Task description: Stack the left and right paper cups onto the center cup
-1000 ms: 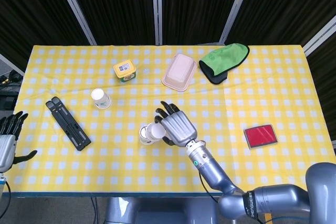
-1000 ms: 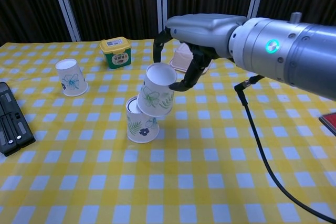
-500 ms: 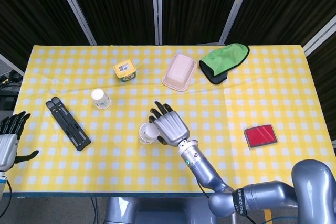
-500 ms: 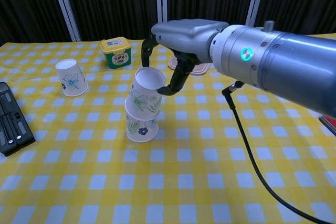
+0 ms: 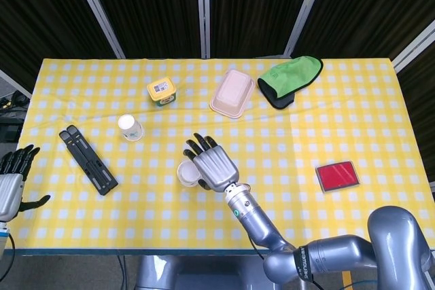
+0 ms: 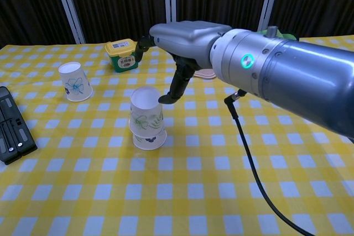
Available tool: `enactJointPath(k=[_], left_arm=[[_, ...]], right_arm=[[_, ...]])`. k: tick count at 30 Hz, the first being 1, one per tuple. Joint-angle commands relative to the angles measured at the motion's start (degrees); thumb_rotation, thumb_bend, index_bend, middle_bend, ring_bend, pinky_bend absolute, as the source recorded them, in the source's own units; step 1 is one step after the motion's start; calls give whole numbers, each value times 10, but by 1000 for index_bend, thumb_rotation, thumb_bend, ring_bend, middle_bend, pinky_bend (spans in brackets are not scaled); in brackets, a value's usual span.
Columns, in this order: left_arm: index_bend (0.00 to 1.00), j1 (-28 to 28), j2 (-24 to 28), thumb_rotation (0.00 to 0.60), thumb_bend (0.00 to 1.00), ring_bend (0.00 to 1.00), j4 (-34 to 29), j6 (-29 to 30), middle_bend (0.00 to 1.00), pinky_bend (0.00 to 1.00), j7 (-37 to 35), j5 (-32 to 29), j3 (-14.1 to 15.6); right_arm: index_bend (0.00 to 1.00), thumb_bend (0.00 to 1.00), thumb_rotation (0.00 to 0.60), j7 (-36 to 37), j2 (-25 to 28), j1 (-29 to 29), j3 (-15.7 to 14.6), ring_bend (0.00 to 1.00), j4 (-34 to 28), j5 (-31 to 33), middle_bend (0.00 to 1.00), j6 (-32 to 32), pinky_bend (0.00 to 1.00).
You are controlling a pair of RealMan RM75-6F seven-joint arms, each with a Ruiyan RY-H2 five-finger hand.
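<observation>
Near the table's middle, a white paper cup with a leaf print (image 6: 146, 109) sits nested on the center cup (image 6: 149, 136); the head view shows the pair as one stack (image 5: 187, 174). My right hand (image 6: 185, 40) hovers over it with fingers spread, and its thumb tip (image 6: 165, 100) is at the top cup's right rim. In the head view that right hand (image 5: 212, 166) covers the stack's right side. The left cup (image 5: 130, 128) (image 6: 74, 81) stands alone further left. My left hand (image 5: 11, 183) holds nothing at the table's left edge, fingers apart.
A yellow-green tub (image 5: 162, 91) (image 6: 123, 54), a pink tray (image 5: 232, 93) and a green mitt (image 5: 290, 79) lie along the back. A black folding stand (image 5: 88, 159) (image 6: 11, 131) lies at the left and a red card (image 5: 337, 176) at the right. A black cable (image 6: 251, 164) trails from the right arm.
The right hand carried the tilted cup left and down onto the center cup, where it now sits nested and upright. Its fingers have opened wider. The left hand stayed still.
</observation>
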Motion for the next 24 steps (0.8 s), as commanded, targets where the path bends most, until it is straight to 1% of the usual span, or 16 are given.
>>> enactJointPath(k=[1,3,7,8,9,10,11,12,13,14,15,18,21,23,24], left_arm=[[0,0,0,600,37,0,0,0,0,0,1,0,0],[0,0,-1,600,37,0,0,0,0,0,2,1,1],[0,0,-2,600,37,0,0,0,0,0,5,1,1],[0,0,-2,600,36,0,0,1,0,0,6,1,1],[0,0,-2,600,36,0,0,2,0,0,6,1,1],[0,0,-3,600,36,0,1,2,0,0,8,1,1],[0,0,-5,600,37,0,1,1,0,0,10,0,2],[0,0,-6,600,37,0,2,-1,0,0,13,-2,2],[0,-1,-8,600,37,0,2,-3,0,0,17,-4,3],[0,-2,-8,600,37,0,2,-5,0,0,20,-5,3],[0,-2,-10,600,37,0,1,-5,0,0,24,-6,2],[0,-4,-12,600,36,0,-3,-5,0,0,31,-7,2],[0,-6,-14,600,36,0,-6,-8,0,0,36,-8,2],[0,-9,-17,600,36,0,-8,-12,0,0,40,-11,0],[0,-11,-18,600,36,0,-9,-14,0,0,43,-13,-2]], right_arm=[[211,117,600,-5,5,-4,-4,21,-6,-3,91,8,151],[208,117,600,-8,11,-8,-9,21,-10,-6,84,15,146],[193,116,600,-7,35,-30,-31,10,-24,-22,46,35,108],[185,116,600,-1,46,-43,-43,5,-30,-33,31,44,93],[177,116,600,3,52,-49,-49,2,-32,-38,19,49,78],[163,115,600,11,63,-64,-63,0,-35,-51,7,61,55],[140,116,600,22,75,-79,-77,0,-36,-68,1,71,31],[127,115,600,45,92,-102,-100,0,-34,-98,0,87,21],[109,115,600,78,110,-130,-128,0,-21,-135,0,104,10],[82,116,600,96,119,-147,-143,0,-9,-155,0,117,0],[68,116,600,128,130,-172,-167,0,19,-193,0,137,0],[36,117,600,202,142,-228,-206,0,90,-251,0,175,0],[11,116,600,265,153,-274,-227,0,135,-265,0,189,0],[5,116,600,306,168,-314,-242,0,166,-259,0,201,0],[5,116,600,324,170,-326,-246,0,180,-270,0,208,0]])
